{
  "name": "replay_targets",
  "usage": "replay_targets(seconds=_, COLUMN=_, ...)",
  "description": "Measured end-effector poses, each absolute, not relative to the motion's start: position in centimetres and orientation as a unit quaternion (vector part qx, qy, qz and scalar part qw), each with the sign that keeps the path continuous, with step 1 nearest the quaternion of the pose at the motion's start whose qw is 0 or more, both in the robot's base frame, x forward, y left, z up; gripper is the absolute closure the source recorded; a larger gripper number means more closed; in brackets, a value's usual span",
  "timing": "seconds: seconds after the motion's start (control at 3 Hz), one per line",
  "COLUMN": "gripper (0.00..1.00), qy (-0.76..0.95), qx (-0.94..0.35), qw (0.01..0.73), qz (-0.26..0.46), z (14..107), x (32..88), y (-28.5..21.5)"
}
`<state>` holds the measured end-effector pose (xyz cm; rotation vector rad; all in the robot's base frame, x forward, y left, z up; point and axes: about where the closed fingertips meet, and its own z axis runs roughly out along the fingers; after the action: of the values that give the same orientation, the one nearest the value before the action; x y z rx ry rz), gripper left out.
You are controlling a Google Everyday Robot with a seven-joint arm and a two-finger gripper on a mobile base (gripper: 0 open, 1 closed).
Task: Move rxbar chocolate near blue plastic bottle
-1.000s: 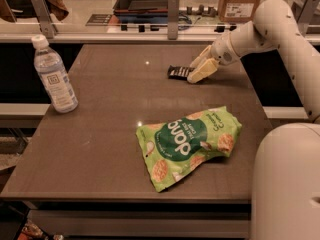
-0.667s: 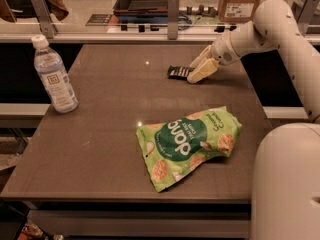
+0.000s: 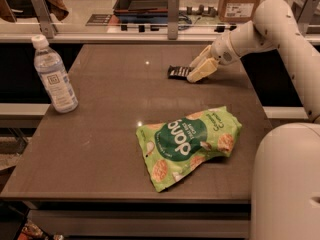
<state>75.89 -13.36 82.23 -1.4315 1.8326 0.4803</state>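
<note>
The rxbar chocolate (image 3: pixel 178 72), a small flat black wrapper bar with pale lettering, lies just right of centre near the back of the brown tabletop (image 3: pixel 100 149) (well apart from the tall bluish plastic bottle (image 3: pixel 55 76) at the left edge). Its right end is hidden under the cream gripper (image 3: pixel 199 72) — whether that clamps it, I cannot tell. The white arm (image 3: pixel 260 31) slants down from the right.

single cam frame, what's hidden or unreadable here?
Camera view:
- rxbar chocolate: its right end is hidden by the claw, which sits just right of centre near the back of the table. The lettering is too small to read.
- blue plastic bottle: the label text is too small.
- robot body: cut off by the right and bottom edges.
- green bag: covers the tabletop beneath it.
</note>
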Motion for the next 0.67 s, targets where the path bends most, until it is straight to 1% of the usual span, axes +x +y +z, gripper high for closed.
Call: replay_targets(seconds=0.67, gripper=1.0, qy=0.716, qx=-0.559, qw=0.374, qz=0.188, z=82.23, x=75.89, y=-13.35)
